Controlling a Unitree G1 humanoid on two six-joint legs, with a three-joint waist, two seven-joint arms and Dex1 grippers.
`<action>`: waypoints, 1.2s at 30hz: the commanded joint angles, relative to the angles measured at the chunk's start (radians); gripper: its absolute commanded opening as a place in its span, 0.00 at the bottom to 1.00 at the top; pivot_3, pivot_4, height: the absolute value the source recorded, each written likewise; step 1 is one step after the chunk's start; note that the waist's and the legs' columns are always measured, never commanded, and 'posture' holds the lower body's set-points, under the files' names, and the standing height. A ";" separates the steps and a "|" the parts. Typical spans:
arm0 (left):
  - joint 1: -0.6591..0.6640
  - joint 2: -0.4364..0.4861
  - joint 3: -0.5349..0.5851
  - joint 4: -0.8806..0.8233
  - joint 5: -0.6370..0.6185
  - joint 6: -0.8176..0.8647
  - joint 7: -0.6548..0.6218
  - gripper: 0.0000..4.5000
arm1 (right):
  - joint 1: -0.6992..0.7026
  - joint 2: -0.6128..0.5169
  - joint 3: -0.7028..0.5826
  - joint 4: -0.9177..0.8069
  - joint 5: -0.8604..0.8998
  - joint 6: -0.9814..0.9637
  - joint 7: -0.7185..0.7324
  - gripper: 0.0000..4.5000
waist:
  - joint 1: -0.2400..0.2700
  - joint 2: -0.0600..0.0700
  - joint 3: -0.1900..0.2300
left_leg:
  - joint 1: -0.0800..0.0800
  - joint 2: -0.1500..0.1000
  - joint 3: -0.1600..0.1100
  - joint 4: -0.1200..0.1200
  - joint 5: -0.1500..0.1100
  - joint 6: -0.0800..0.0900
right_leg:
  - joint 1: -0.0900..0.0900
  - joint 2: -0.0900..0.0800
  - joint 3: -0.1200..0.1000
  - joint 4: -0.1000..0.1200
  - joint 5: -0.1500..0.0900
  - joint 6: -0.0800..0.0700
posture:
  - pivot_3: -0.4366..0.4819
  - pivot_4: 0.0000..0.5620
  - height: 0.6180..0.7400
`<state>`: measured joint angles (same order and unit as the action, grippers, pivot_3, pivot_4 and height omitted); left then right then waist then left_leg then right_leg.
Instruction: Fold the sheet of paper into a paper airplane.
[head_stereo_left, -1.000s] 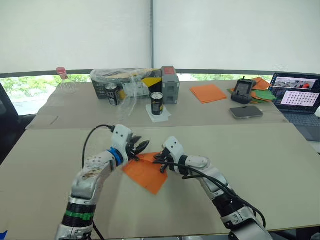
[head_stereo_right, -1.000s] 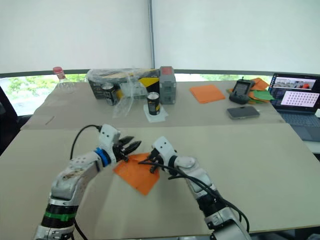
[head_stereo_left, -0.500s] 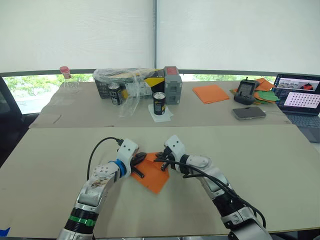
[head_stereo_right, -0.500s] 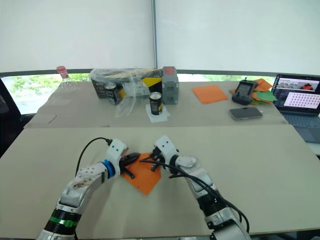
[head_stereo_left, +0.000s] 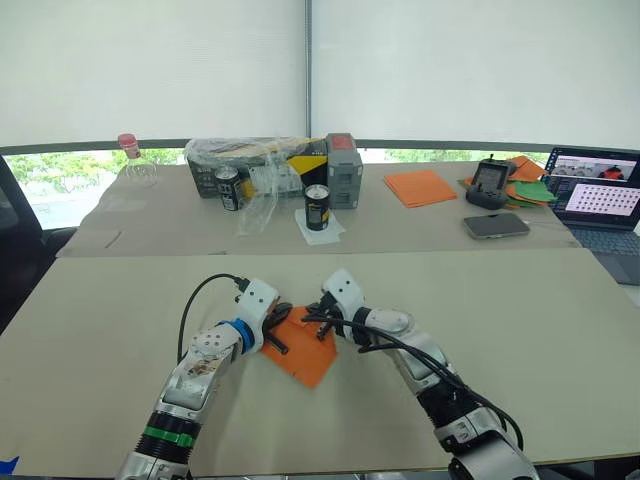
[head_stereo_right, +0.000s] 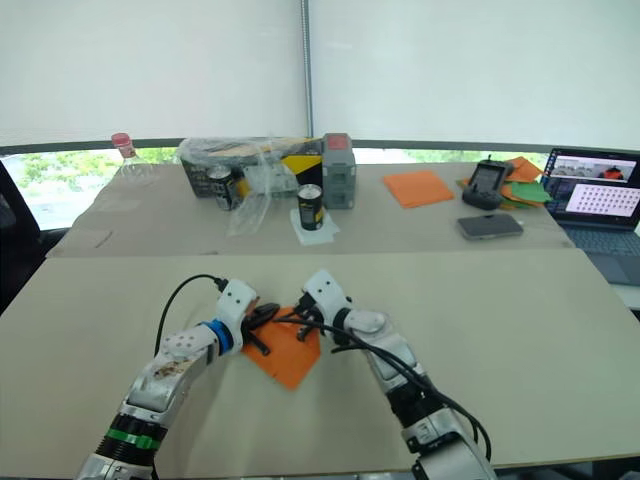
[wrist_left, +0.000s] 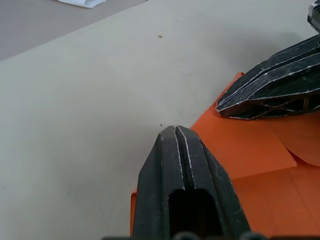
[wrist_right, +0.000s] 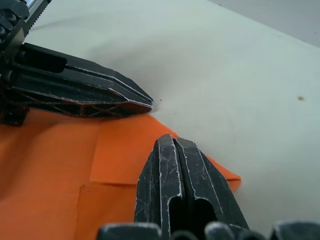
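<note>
L gripper (wrist_left: 176, 131) clenched, fingers pressed together w/ nothing between, tip resting on the edge of the sheet of paper (head_stereo_left: 305, 345). R gripper (wrist_right: 175, 142) likewise clenched tight on nothing, tip down on the sheet's far corner area, just beside the L tip. The orange sheet lies partly folded on the near table (head_stereo_left: 520, 330), between the two arms, flaps layered w/ creases showing. Far table: two cans (head_stereo_left: 315, 207), plastic-wrapped box (head_stereo_left: 250, 160), orange stack (head_stereo_left: 418, 186), phone (head_stereo_left: 496, 225), laptop (head_stereo_left: 605, 200) at R edge.
</note>
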<state>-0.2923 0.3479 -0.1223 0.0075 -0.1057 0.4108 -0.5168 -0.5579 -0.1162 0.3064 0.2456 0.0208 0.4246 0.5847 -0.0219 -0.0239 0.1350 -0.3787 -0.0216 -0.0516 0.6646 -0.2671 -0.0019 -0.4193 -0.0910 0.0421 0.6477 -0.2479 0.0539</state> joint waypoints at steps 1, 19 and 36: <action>0.017 -0.003 -0.026 0.028 0.030 -0.006 0.008 0.00 | 0.000 0.003 -0.006 0.039 -0.012 0.013 -0.020 0.00 | 0.000 0.000 0.000 | 0.000 0.000 0.000 0.000 0.000 0.000 | 0.000 0.000 0.000 0.000 0.000 0.000 | 0.48 0.27 1.00; -0.005 -0.020 -0.044 0.028 0.025 -0.027 -0.010 0.00 | 0.056 -0.071 -0.133 -0.069 0.035 -0.086 -0.032 0.00 | 0.009 0.000 -0.001 | 0.001 -0.002 0.000 0.000 0.000 0.000 | 0.002 -0.001 0.000 -0.001 0.000 0.000 | 0.48 0.27 1.00; 0.024 -0.037 -0.062 -0.007 0.001 0.012 -0.072 0.00 | 0.072 -0.082 0.006 -0.077 -0.003 -0.070 0.070 0.00 | 0.006 0.000 -0.001 | -0.002 -0.001 0.000 0.001 0.000 0.000 | -0.001 -0.001 0.000 -0.001 0.000 0.000 | 0.48 0.27 1.00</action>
<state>-0.2936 0.3075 -0.1657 0.0037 -0.1016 0.3956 -0.5721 -0.4813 -0.2003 0.3064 0.1612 0.0259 0.3658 0.6640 -0.0155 -0.0235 0.1341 -0.3809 -0.0229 -0.0516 0.6654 -0.2671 -0.0018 -0.4198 -0.0920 0.0419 0.6469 -0.2479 0.0540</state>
